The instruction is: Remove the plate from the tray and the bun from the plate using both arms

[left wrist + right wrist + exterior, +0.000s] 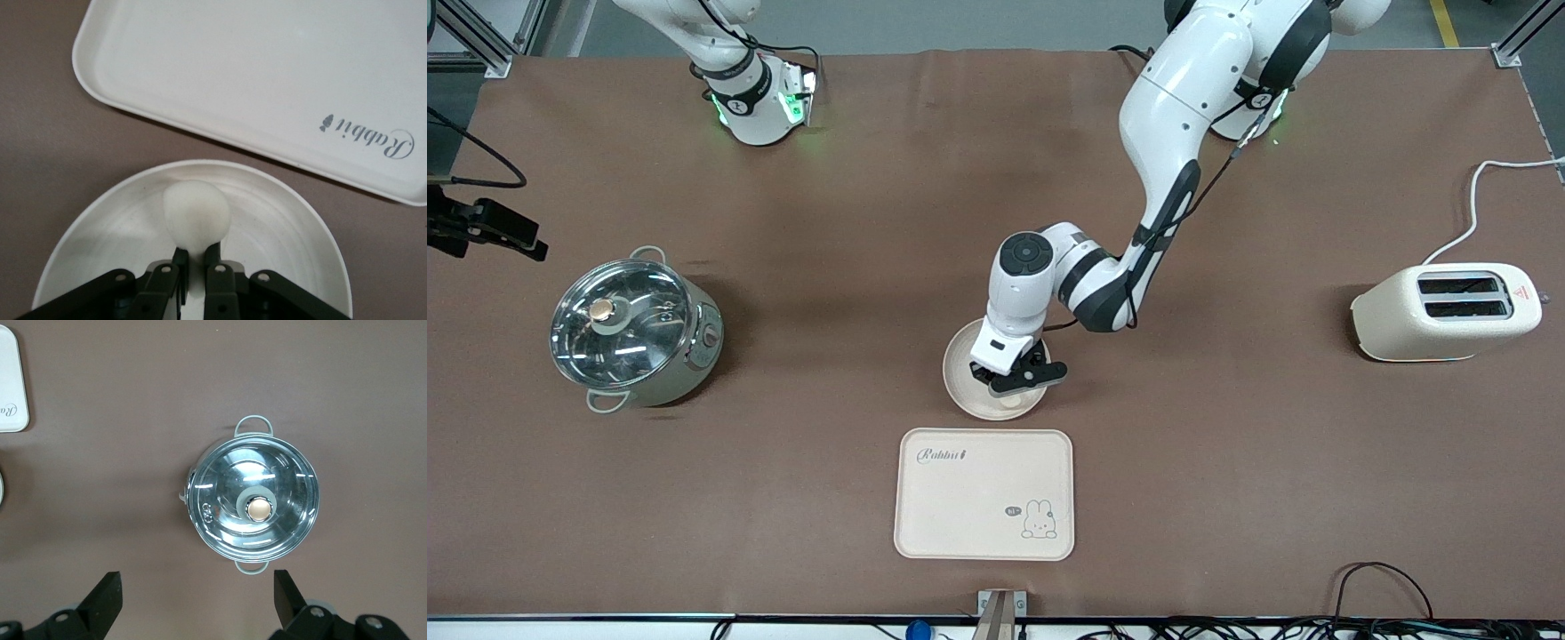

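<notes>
Bun (197, 213) between left fingers (179, 261)

Left arm (1183, 133): glossy white shell, black joint bands, round dark grey cap on wrist, thin black cable along forearm. Right arm (738, 80): white, black band, green lights at base, upper left of frame. Grippers black, small screw holes visible on left gripper (197, 270); right gripper (197, 600) fingers matte black.

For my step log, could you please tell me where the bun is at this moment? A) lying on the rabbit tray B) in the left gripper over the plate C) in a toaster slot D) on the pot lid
B: the left wrist view shows the left gripper shut on the bun just over the plate, with the tray bare.
</notes>
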